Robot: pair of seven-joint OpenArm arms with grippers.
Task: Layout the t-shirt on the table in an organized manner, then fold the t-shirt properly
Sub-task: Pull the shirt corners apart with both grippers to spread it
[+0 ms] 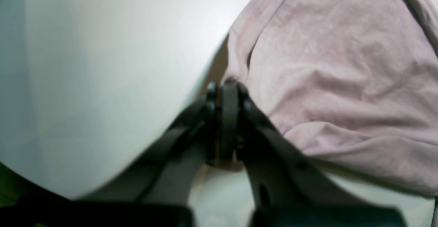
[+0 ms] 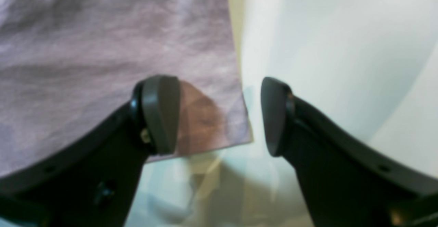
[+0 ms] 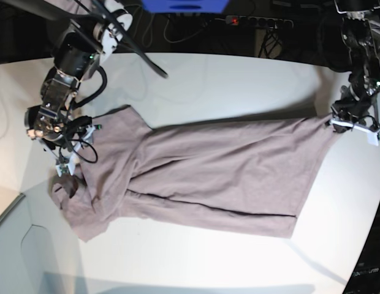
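The mauve t-shirt [image 3: 208, 177] lies spread lengthwise across the white table [image 3: 208, 79], with a long crease along its middle. At the shirt's right end, my left gripper [image 3: 336, 122] is shut on a pulled-up corner. In the left wrist view the closed fingertips of the left gripper [image 1: 228, 83] pinch the edge of the t-shirt [image 1: 342, 83]. My right gripper [image 3: 64, 166] hovers over the shirt's left end. In the right wrist view the right gripper [image 2: 217, 116] is open and holds nothing; a square corner of the t-shirt [image 2: 102, 49] lies flat beneath and between its fingers.
Cables and a power strip [image 3: 257, 21] lie beyond the table's far edge. The table's curved edge [image 3: 369, 233] runs down the right side, close to the left arm. Bare tabletop [image 2: 342, 49] lies beside the shirt corner, and more tabletop [image 1: 102, 83] left of the left gripper.
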